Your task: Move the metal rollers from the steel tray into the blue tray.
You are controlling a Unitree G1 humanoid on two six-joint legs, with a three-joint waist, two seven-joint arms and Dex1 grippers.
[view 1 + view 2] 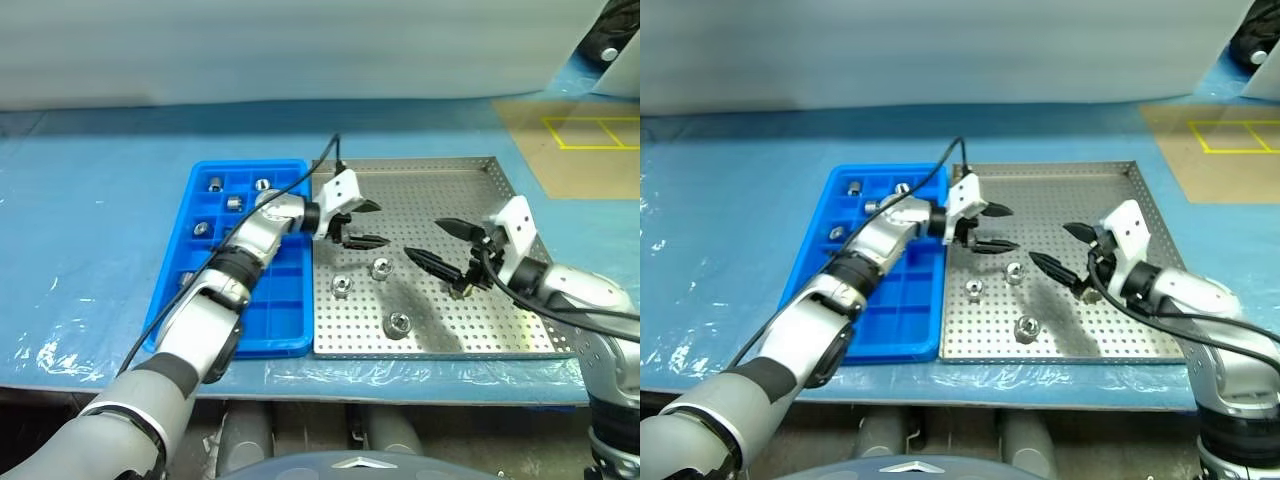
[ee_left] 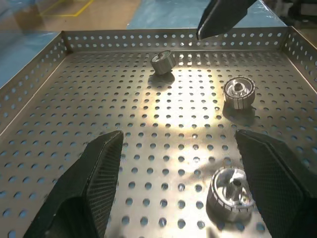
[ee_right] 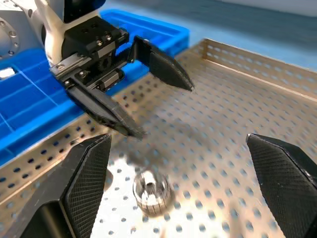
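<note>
**A:** Where are my grippers?

**B:** I see the left gripper over the steel tray, just inside its left rim, reaching across from above the blue tray. Its jaws stand apart with nothing between them. The right gripper hangs over the middle of the steel tray, jaws spread wide, also empty. The two point toward each other and do not touch.

**A:** And the metal rollers?

**B:** I count three on the perforated floor in the near left part of the steel tray: one just below the left gripper, one nearer the left rim, one toward the near edge. A fourth lies under the right gripper. Several more sit in compartments at the far end of the blue tray.
</note>
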